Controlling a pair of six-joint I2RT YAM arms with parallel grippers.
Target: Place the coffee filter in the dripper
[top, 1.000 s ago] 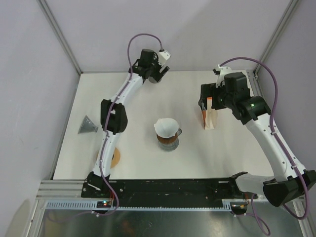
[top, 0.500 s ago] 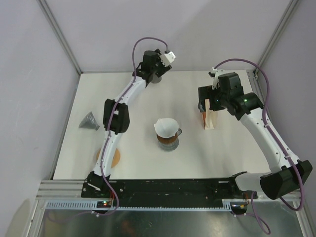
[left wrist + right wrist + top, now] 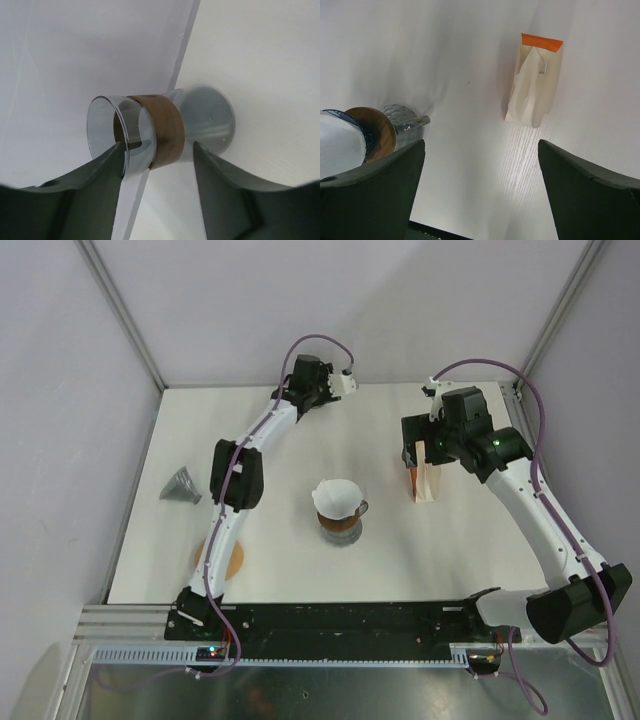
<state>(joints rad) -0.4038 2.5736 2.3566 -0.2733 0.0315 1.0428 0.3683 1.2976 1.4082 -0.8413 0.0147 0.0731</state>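
Moved: left gripper (image 3: 156, 150) swung right along back wall (image 3: 400, 300), closing on glass vessel (image 3: 155, 130)
Right gripper (image 3: 481, 145): spread wide, empty
Coffee filter (image 3: 535, 85): upright, beneath right gripper, nearer arm

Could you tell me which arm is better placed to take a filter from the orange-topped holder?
Right. The right gripper hangs open over the filter holder; the left gripper is at the table's far edge, closing on a glass vessel.
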